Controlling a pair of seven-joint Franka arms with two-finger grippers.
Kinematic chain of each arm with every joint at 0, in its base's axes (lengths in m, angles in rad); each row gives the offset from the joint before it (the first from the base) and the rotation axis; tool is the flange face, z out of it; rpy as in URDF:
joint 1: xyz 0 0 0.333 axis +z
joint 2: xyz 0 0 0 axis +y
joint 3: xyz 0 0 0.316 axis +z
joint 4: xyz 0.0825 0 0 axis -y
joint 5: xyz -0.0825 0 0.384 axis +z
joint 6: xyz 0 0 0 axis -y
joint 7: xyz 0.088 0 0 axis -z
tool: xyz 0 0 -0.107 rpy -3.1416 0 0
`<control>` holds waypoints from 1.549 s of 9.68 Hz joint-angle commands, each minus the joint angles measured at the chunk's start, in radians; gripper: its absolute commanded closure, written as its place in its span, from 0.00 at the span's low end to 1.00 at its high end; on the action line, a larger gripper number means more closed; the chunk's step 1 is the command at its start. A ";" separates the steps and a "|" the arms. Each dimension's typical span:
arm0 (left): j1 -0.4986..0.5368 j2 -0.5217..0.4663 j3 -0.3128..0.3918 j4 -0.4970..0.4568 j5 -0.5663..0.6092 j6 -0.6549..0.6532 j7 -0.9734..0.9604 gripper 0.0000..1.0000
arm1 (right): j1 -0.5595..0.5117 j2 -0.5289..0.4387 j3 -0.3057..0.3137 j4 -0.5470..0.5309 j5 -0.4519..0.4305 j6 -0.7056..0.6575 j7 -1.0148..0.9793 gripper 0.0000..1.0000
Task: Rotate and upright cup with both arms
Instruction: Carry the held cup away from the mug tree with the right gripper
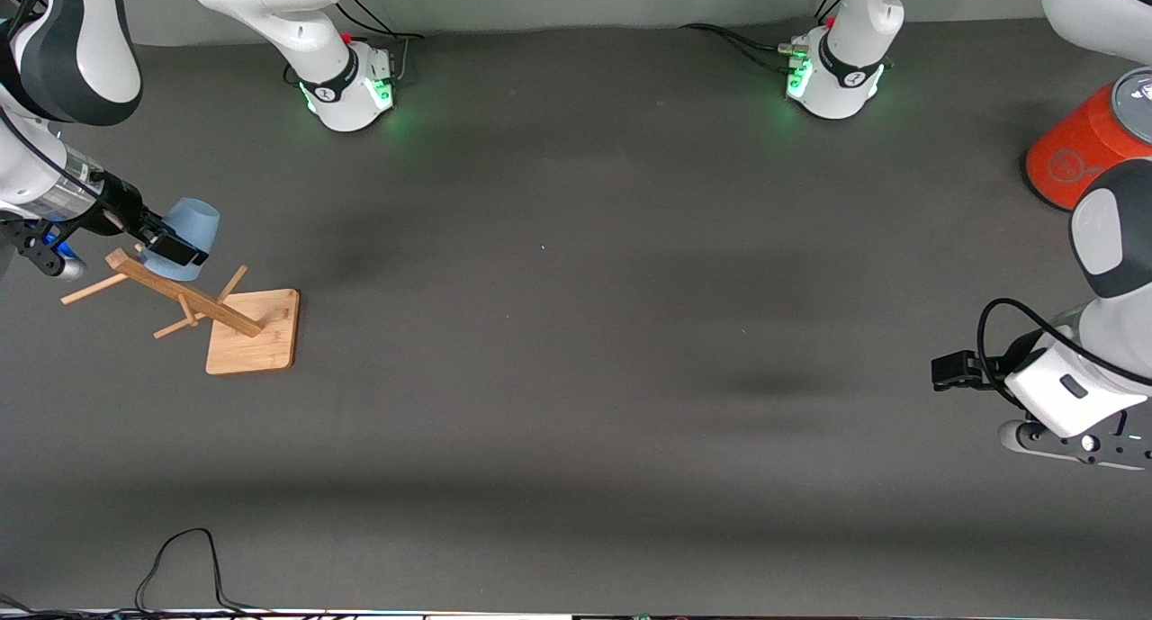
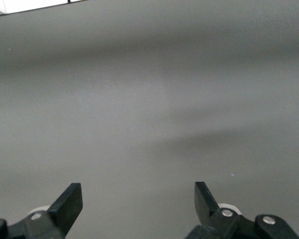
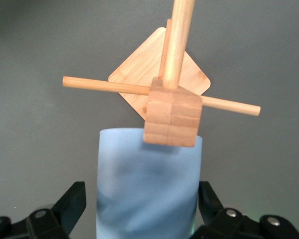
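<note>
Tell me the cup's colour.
Pale blue; the cup shows best in the right wrist view.

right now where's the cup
The cup hangs on a peg of the wooden rack at the right arm's end of the table, between the open fingers of the right gripper.

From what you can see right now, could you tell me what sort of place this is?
Most likely a robotics lab bench: a dark grey mat-covered table with arm bases bolted along it, cables trailing, and only test props, a wooden rack, a cup and an orange-red can.
</note>
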 commanded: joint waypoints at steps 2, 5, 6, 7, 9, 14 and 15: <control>-0.001 0.008 0.004 0.020 0.010 0.026 0.013 0.00 | 0.000 -0.012 -0.004 -0.008 0.005 0.015 0.020 0.37; -0.001 0.007 0.006 0.019 0.012 0.026 0.013 0.00 | 0.000 -0.019 -0.010 -0.008 0.005 0.009 0.017 0.45; -0.001 0.007 0.006 0.019 0.012 0.026 0.015 0.00 | 0.001 -0.027 -0.010 -0.008 0.005 0.001 0.020 0.45; -0.001 0.008 0.006 0.017 0.012 0.026 0.015 0.00 | 0.001 -0.036 -0.010 -0.008 0.005 -0.016 0.021 0.45; -0.001 0.008 0.006 0.017 0.012 0.026 0.015 0.00 | 0.003 -0.073 -0.009 -0.008 0.005 -0.057 0.023 0.49; -0.001 0.008 0.006 0.015 0.012 0.026 0.015 0.00 | 0.139 -0.202 0.011 -0.007 0.003 -0.201 0.280 0.49; 0.000 0.008 0.006 0.015 0.012 0.025 0.015 0.00 | 0.199 -0.216 0.011 -0.005 0.002 -0.218 0.358 0.49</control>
